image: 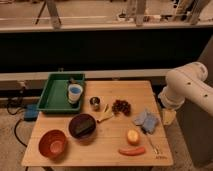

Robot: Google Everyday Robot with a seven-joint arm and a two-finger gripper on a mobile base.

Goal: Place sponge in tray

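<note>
Arm (186,84) stands off the right edge of the table (100,152), with the gripper (169,116) hanging just beside that edge; I cannot tell whether it is open or closed. Tray (47,106) is at the far left corner, cup (75,92) standing in it. Sponge (84,126), as I read it, lies in the dark bowl (72,133) mid-table. Risks: the cross-table reach sweeping the cloth (146,120) or grapes (121,106); the bowl's rim fouling the grasp; the drop toppling the cup.

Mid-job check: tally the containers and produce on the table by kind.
Bowls: 2 (dark bowl, orange bowl)
Cups: 2 (white-blue cup, metal cup)
Tray: 1
Produce: 3 (grapes, round fruit, carrot)
Total: 8
Claw hangs beside the right edge of the table.
</note>
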